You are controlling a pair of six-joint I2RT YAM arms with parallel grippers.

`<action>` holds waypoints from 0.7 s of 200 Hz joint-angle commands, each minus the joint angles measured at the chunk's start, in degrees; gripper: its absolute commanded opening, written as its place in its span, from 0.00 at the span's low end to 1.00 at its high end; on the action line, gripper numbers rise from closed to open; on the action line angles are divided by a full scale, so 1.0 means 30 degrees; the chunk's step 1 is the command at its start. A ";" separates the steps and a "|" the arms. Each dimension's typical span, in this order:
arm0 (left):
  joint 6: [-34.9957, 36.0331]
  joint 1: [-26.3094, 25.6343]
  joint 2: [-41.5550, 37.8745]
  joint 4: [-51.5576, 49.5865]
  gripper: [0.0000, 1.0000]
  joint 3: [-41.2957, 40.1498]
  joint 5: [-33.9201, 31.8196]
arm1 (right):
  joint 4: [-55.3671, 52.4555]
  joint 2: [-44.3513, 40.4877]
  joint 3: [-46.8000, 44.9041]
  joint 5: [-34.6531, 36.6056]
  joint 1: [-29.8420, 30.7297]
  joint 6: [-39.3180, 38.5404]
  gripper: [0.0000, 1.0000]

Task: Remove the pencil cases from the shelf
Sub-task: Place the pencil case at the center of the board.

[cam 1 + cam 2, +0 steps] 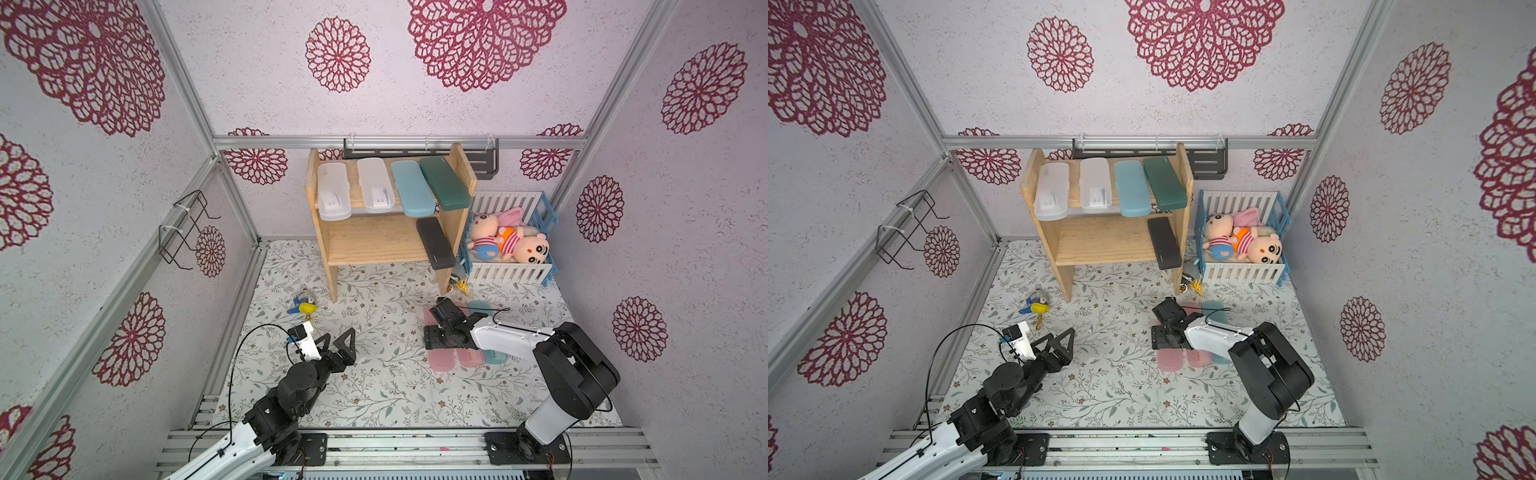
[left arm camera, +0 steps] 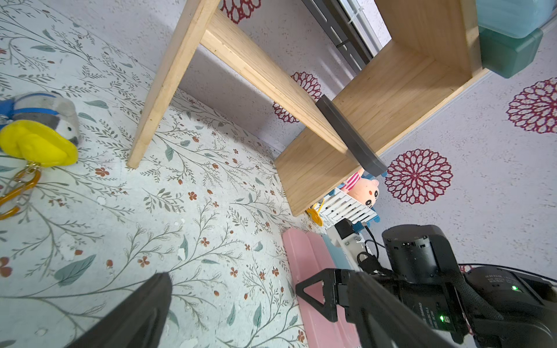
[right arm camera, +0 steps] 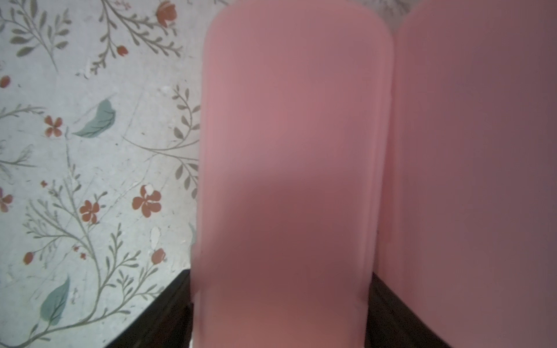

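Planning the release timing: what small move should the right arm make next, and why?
Probably open the right end effector: it clamps a pink pencil case that seems to rest flat on the table beside a second pink case, so it looks ready for release.

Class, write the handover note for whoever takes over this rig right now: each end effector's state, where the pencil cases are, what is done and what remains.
Left end effector: open, empty, above the mat.
Right end effector: shut on pink pencil case, low beside the second pink case and a light blue case on the mat.
Shelf: the top tier holds the frosted white cases, another light blue case and the dark green case; the lower tier holds the black case.
Done: three cases off the shelf.
Left: release the pink one, then remove the five on the shelf.
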 commanded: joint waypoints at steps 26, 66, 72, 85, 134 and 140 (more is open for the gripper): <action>0.0093 -0.0107 0.0186 -0.0151 0.97 0.0420 -0.0096 | 0.0094 -0.1135 -0.0178 0.0981 -0.0283 -0.0752 0.76; -0.0016 -0.0120 0.0724 0.0041 0.97 0.0734 -0.0126 | 0.0419 -0.1930 0.0196 0.0587 -0.0285 -0.0869 0.91; -0.0052 -0.0113 0.0853 0.0132 0.97 0.0836 -0.0104 | 0.0420 -0.2099 0.0296 0.0484 -0.0272 -0.0886 0.93; -0.0195 -0.0109 0.1283 0.0406 0.97 0.1115 -0.0094 | 0.0577 -0.2569 0.0471 0.0233 -0.0249 -0.0927 0.99; -0.1321 -0.0069 0.5437 0.2850 0.97 0.3544 0.0580 | 0.0820 -0.5708 0.0789 -0.0394 -0.0313 -0.0983 0.99; -0.1552 -0.0053 0.6213 0.3508 0.97 0.3934 0.0943 | 0.0926 -0.6334 0.0734 -0.0446 -0.0376 -0.1047 0.99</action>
